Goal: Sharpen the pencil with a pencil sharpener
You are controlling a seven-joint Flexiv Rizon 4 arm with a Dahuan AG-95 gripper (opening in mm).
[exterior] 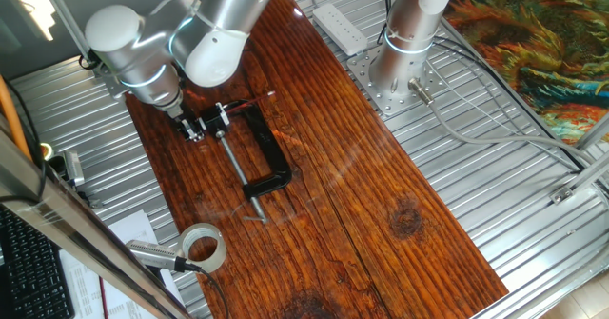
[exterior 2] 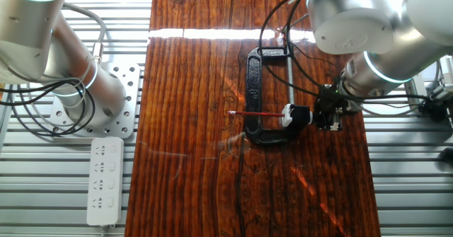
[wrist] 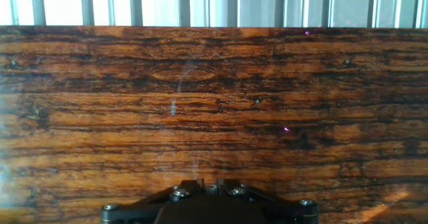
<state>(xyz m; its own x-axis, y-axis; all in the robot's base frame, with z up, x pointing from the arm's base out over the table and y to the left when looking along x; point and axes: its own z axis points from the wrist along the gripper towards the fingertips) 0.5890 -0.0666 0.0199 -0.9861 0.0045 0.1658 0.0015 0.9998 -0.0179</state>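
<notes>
The pencil (exterior 2: 258, 114) is a thin red stick lying level across the spine of the black clamp (exterior 2: 253, 81), its free tip pointing to the table's middle. Its other end goes into a small white piece (exterior 2: 289, 114) at my gripper (exterior 2: 294, 115); I cannot tell whether that piece is the sharpener. The jaws stand close together, shut on that small piece. In one fixed view the pencil (exterior: 255, 98) sticks out from the small piece at my gripper (exterior: 224, 112) above the clamp (exterior: 271, 148). The hand view shows only my gripper (wrist: 209, 184) and bare wood.
The clamp's grey screw rod (exterior 2: 289, 78) runs beside my fingers. A second arm's base (exterior 2: 92, 99) and a white power strip (exterior 2: 105, 180) stand off the wooden table (exterior 2: 191, 194). A tape roll (exterior: 202, 248) lies at the table's left edge.
</notes>
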